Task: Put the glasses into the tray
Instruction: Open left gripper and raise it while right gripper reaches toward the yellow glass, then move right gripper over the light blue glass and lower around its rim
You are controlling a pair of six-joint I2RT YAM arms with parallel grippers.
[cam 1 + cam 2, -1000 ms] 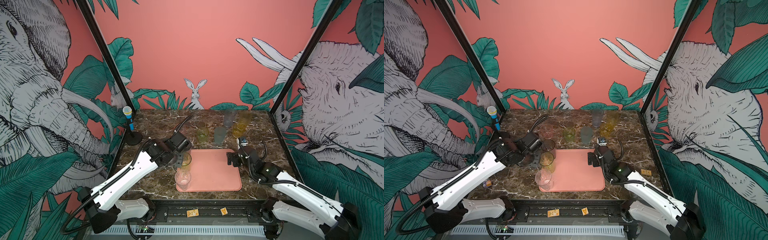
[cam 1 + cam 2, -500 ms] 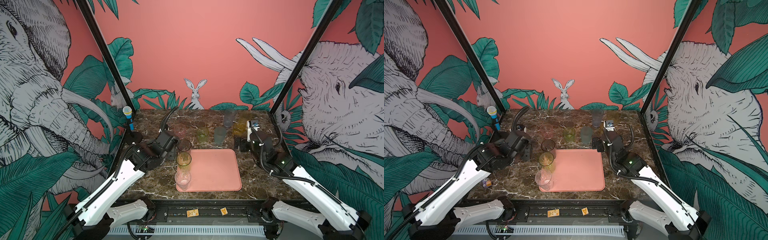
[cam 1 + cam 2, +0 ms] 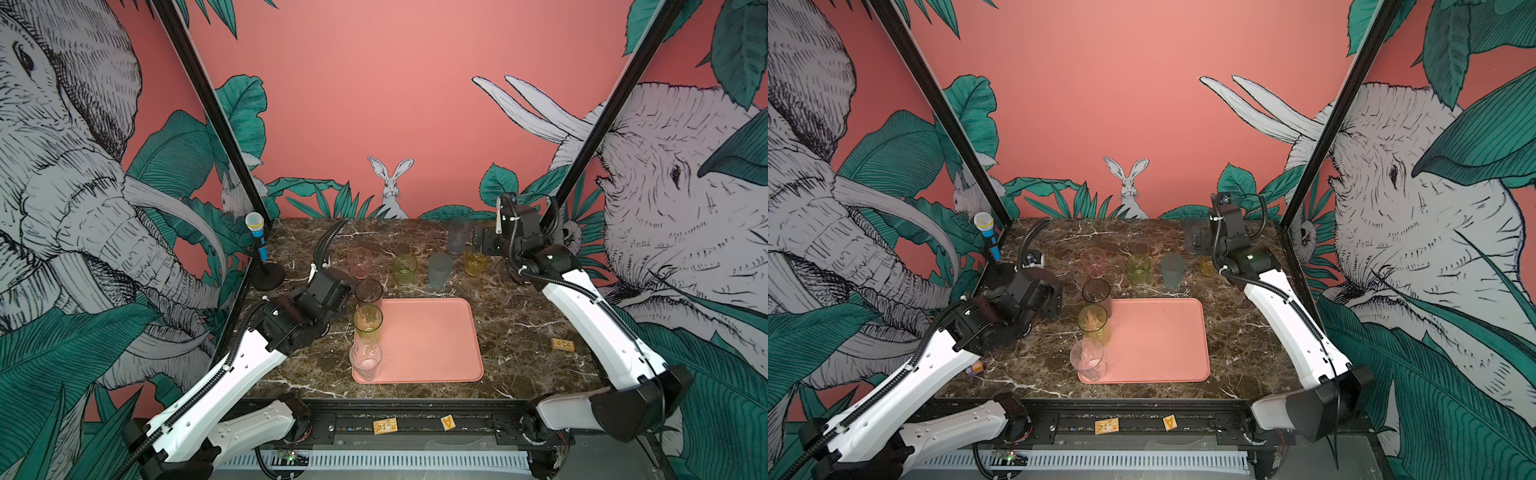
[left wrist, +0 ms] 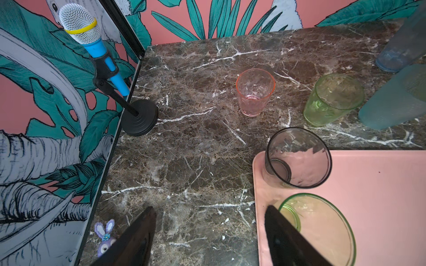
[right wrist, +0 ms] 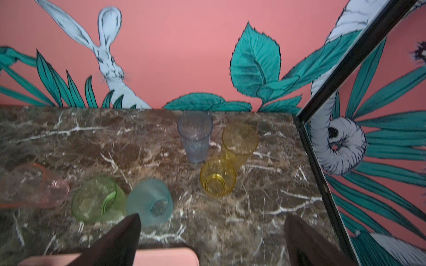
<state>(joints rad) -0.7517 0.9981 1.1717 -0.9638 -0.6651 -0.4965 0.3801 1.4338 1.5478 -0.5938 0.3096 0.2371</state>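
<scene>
The salmon-pink tray lies mid-table. Along its left edge stand a smoky grey glass, a tall green glass and a clear glass. My left gripper hangs open and empty over the marble just left of the tray, apart from the smoky glass. Behind the tray stand pink, short green, teal-grey, short amber and lilac-blue glasses. A tall amber glass shows in the right wrist view. My right gripper is open and empty, above the back right glasses.
A blue toy microphone on a black stand occupies the back left corner. A small wooden block lies on the marble right of the tray. A purple bunny figure sits at the left table edge. Black frame posts flank the table.
My left gripper opened, let go of the smoky grey glass on the tray and drew back to the left. The right arm swung from the tray's right edge to the back right glasses.
</scene>
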